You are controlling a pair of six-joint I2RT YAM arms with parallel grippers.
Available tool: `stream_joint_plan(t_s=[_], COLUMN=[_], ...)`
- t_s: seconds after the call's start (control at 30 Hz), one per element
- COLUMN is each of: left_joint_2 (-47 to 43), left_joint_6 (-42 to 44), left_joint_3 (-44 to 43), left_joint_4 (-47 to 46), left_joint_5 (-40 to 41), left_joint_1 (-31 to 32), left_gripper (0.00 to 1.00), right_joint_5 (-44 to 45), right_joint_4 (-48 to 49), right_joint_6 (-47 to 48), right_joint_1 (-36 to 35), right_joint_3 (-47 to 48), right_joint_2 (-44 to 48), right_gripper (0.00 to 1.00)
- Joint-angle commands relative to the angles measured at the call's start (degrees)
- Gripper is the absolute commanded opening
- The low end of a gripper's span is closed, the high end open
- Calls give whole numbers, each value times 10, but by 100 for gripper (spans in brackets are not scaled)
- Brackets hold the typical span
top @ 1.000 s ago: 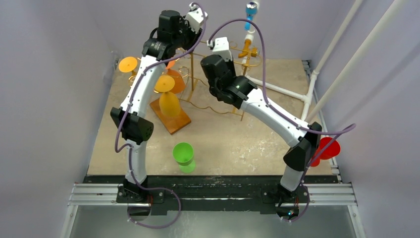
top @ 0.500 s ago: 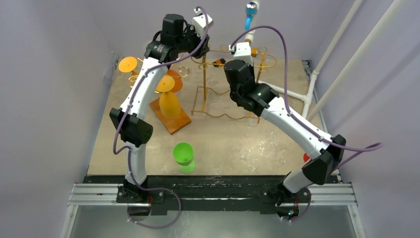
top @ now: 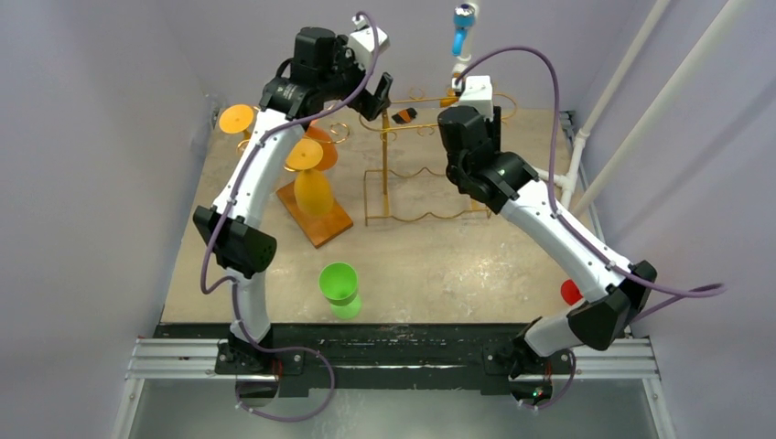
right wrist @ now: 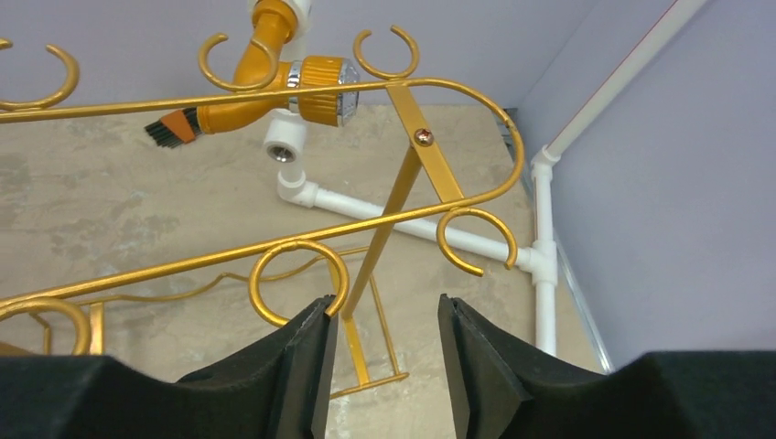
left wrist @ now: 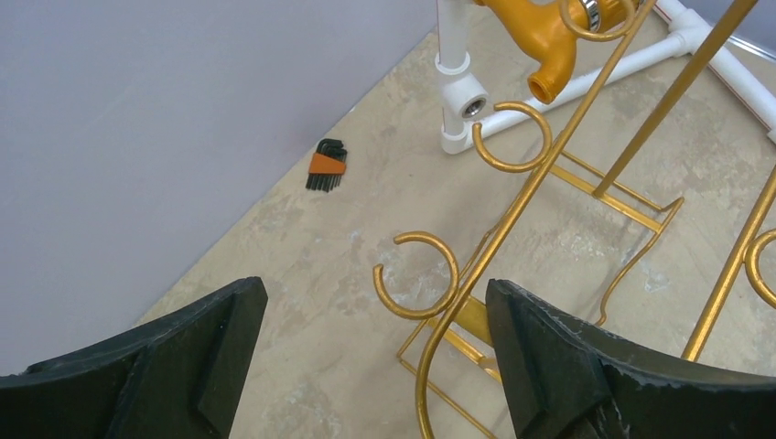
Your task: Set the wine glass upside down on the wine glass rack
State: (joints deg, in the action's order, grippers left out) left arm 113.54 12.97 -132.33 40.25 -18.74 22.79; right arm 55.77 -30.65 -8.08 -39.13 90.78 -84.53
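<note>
The gold wire wine glass rack (top: 383, 178) stands upright at the back middle of the table. My left gripper (left wrist: 375, 311) hovers open over its left end, the curved top rail (left wrist: 512, 215) passing between the fingers, untouched. At the rack's right end my right gripper (right wrist: 384, 315) is open partway, a ring hook (right wrist: 298, 279) against its left fingertip and the post (right wrist: 389, 229) beyond the gap. A green wine glass (top: 340, 288) stands upright near the front edge. A red wine glass (top: 571, 292) peeks out behind the right arm.
A wooden stand (top: 316, 219) at the left carries yellow (top: 313, 187) and orange (top: 236, 119) glasses upside down. White pipe frame (top: 549, 174) with a yellow fitting (right wrist: 274, 91) runs along the back right. A hex-key set (left wrist: 327, 165) lies by the back wall.
The rack, tilted and carried a second ago, now stands upright further right. Both grippers have opened and let go of it. The right arm swung right, covering most of the red glass.
</note>
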Motion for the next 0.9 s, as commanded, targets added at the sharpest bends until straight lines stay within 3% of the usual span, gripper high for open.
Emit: stream_joint_plan(t_s=[0.0,0.13,0.37,0.47,0.6,0.73,0.87], left_joint_2=[-33,-74,-122,-157,-195,-202,-212], left_joint_6=[-15,-28,-53,-45,-36,-29,-19], left_joint_3=[-59,-46,-71,-23,74,75,37], left_joint_4=[43,22,32,36,35,58,98], left_joint_5=[40,81,107,93,68,68,62], left_joint_1=[-5,-6,-10,-10,-10,-10,-10], left_gripper=[100,100,100,100,100,100,100], right_joint_5=[-23,-40,-57,-45,-63,-89,-118], right_joint_4=[-27,-57,-169,-188,-175,-145,-177], right_joint_6=[-28,-45,-102,-124,-124,-112,-121], right_joint_1=[0,-32,-174,-176,-126,-125,-206], right_joint_3=[23,43,122,94,26,-2,36], right_joint_2=[52,72,36,47,95,136,113], right_gripper=[54,60,69,72,73,70,72])
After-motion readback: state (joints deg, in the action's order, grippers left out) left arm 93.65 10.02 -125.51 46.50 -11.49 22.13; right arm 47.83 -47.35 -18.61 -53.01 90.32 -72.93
